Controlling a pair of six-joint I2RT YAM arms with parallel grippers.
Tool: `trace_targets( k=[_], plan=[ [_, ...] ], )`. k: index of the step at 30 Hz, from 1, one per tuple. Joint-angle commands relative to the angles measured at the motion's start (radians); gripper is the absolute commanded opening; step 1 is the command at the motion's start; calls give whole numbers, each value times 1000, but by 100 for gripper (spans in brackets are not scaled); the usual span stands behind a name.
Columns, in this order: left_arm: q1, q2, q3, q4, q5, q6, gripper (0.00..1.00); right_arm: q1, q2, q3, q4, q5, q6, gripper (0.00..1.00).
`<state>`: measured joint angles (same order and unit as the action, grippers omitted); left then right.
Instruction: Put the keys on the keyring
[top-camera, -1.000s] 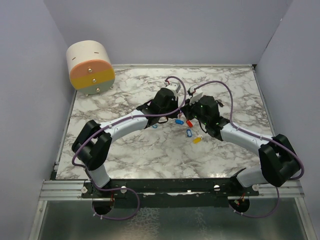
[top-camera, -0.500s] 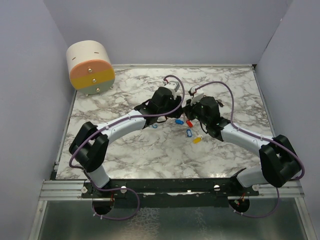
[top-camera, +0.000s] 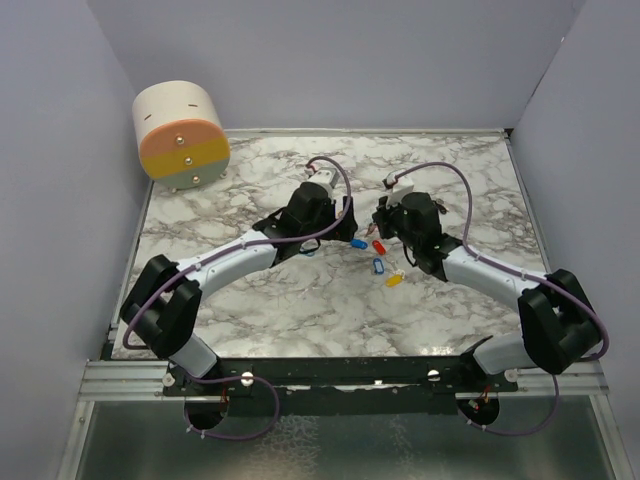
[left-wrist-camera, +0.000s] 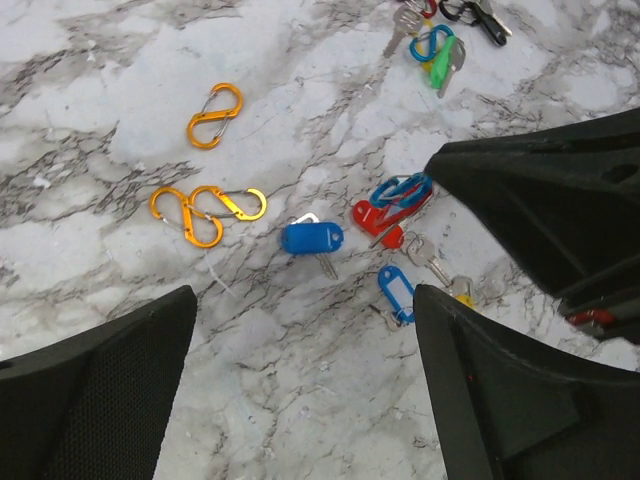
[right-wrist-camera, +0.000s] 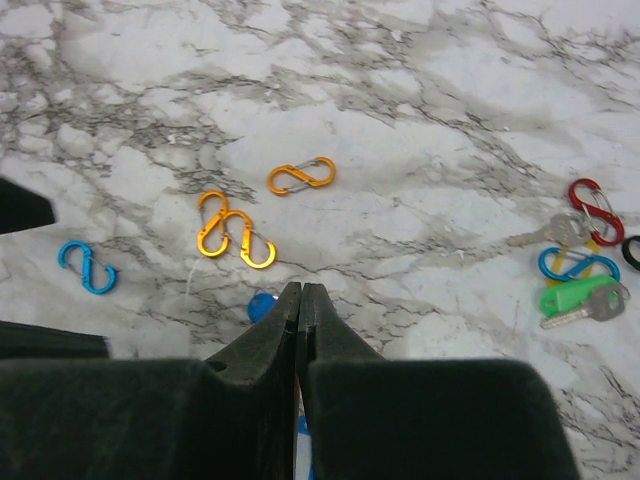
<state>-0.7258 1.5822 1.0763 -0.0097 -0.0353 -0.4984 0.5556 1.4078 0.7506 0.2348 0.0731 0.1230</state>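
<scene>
The left hand (left-wrist-camera: 305, 298) had been drawn back toward the left of the top view, and its jaws had been spread wide from a closed state, with nothing seen between them. A release was judged to have been made, and a key was carried by the right hand, already threaded on a blue clip. Orange clips (left-wrist-camera: 203, 208) were seen left of centre in the left wrist view. The other keys (top-camera: 378, 265) were left lying loose at the centre of the surface (top-camera: 260, 310), between the two arms. To their right, the right hand (right-wrist-camera: 300, 296) was kept pressed shut on the blue clip. The surface was marbled white and grey. A cream drum-shaped box (top-camera: 181, 136) with orange and yellow bands was set at its upper left corner, and plain lilac walls (top-camera: 330, 60) were seen around it.
</scene>
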Motion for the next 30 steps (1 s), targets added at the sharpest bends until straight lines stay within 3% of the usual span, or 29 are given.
trace_targets(
  k=[1,5,12,14,17,19,24,30],
  plan=[
    [12,-93,-74,59,-125,-27,98,-60,28,40,-60,106,56,1],
    [17,-143,-173,130,-137,-46,99,-143,78,88,-121,133,111,1],
    [17,-124,-204,111,-148,-45,99,-300,142,107,-146,104,185,1],
    [17,-120,-216,122,-144,-50,99,-312,162,123,-160,125,185,12],
    [17,-113,-223,127,-148,-52,99,-313,166,133,-168,141,177,32],
    [17,-110,-226,127,-154,-52,99,-313,148,127,-162,115,161,38],
    [17,-114,-238,138,-167,-58,99,-294,94,101,-157,-60,120,39],
    [17,-119,-278,169,-165,-76,99,-118,112,133,-233,-54,116,39]
  ],
)
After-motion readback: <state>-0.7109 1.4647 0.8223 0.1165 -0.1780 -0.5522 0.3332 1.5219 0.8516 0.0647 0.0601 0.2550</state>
